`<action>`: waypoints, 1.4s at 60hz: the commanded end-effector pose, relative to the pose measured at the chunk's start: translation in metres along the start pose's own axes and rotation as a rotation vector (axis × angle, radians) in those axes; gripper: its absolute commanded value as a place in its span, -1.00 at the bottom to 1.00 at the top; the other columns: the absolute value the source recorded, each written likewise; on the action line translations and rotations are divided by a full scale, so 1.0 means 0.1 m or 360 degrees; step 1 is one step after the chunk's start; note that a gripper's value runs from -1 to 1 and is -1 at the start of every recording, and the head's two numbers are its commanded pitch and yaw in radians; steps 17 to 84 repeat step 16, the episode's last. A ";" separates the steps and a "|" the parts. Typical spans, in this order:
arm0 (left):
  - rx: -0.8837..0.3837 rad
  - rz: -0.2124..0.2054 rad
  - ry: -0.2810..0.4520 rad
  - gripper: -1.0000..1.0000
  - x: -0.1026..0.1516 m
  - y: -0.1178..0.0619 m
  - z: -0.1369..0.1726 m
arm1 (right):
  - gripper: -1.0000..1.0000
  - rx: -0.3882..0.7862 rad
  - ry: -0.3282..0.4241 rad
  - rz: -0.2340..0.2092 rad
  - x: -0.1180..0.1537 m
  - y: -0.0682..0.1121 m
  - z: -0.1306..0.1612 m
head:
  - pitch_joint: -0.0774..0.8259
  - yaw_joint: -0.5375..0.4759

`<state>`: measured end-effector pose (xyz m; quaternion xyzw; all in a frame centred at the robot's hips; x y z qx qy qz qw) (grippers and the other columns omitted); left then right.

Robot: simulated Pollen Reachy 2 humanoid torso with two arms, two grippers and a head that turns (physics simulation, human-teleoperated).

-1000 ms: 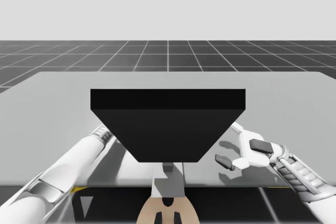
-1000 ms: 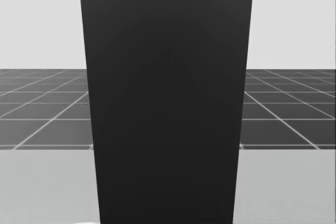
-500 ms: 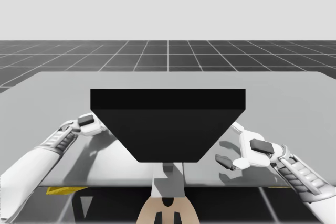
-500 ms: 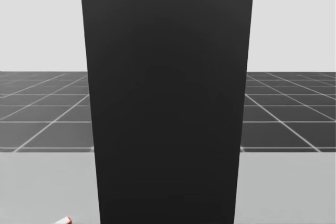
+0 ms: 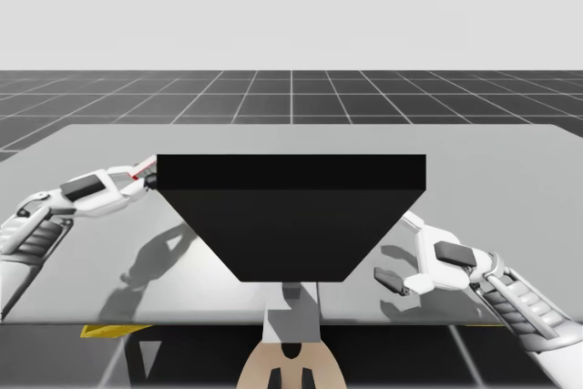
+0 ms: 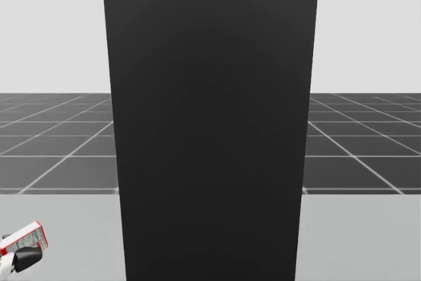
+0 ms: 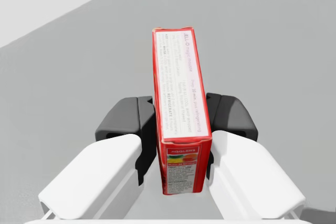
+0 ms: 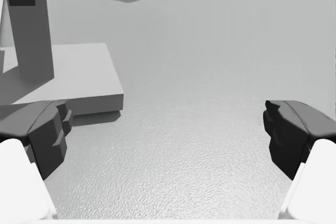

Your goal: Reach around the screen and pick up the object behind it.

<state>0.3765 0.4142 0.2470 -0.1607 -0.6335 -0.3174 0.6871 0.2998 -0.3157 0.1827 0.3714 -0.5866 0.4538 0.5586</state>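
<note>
Left wrist view | your left fingers point(image 7: 125, 121) clamp red box point(image 7: 181, 93), long axis running ahead | right fingers point(image 8: 47, 135) spread, idle.

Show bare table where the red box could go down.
Bare: table strip between screen and far edge; right side beyond the right pincer. Crowded: the screen's left corner, where the left pincer grips the red box.

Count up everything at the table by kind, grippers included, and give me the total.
Screens: 1, the black screen.
Boxes: 1, the red box, clamped in the left gripper.
Grippers: 2, the left gripper and the open right gripper.
Total: 4.
</note>
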 end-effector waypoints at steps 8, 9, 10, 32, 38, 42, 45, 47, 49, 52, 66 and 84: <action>0.0129 -0.0173 -0.0200 1.00 0.90 0.14 -0.02 | -1.00 0.0049 -0.0062 -0.0018 0.01 0.00 0.01 | -0.67 0.06; 0.0137 -0.0185 -0.0217 1.00 0.97 0.14 -0.03 | -1.00 0.0049 -0.0062 -0.0018 0.01 0.00 0.01 | -0.67 0.06; 0.0145 -0.0191 -0.0235 1.00 1.04 0.15 -0.03 | -1.00 0.0049 -0.0062 -0.0020 0.01 0.00 0.01 | -0.67 0.06; 0.0188 -0.0231 -0.0317 1.00 1.36 0.15 -0.02 | -1.00 0.0050 -0.0059 -0.0019 0.00 0.00 0.01 | -0.68 0.06; 0.0188 -0.0231 -0.0317 1.00 1.36 0.15 -0.02 | -1.00 0.0050 -0.0059 -0.0019 0.00 0.00 0.01 | -0.68 0.06; 0.0188 -0.0231 -0.0317 1.00 1.36 0.15 -0.02 | -1.00 0.0050 -0.0059 -0.0019 0.00 0.00 0.01 | -0.68 0.06; 0.0188 -0.0231 -0.0317 1.00 1.36 0.15 -0.02 | -1.00 0.0050 -0.0059 -0.0019 0.00 0.00 0.01 | -0.68 0.06; 0.0188 -0.0231 -0.0317 1.00 1.36 0.15 -0.02 | -1.00 0.0050 -0.0059 -0.0019 0.00 0.00 0.01 | -0.68 0.06; 0.0188 -0.0231 -0.0317 1.00 1.36 0.15 -0.02 | -1.00 0.0050 -0.0059 -0.0019 0.00 0.00 0.01 | -0.68 0.06; 0.0188 -0.0231 -0.0317 1.00 1.36 0.15 -0.02 | -1.00 0.0050 -0.0059 -0.0019 0.00 0.00 0.01 | -0.68 0.06; 0.0188 -0.0231 -0.0317 1.00 1.36 0.15 -0.02 | -1.00 0.0050 -0.0059 -0.0019 0.00 0.00 0.01 | -0.68 0.06; 0.0188 -0.0231 -0.0317 1.00 1.36 0.15 -0.02 | -1.00 0.0050 -0.0059 -0.0019 0.00 0.00 0.01 | -0.68 0.06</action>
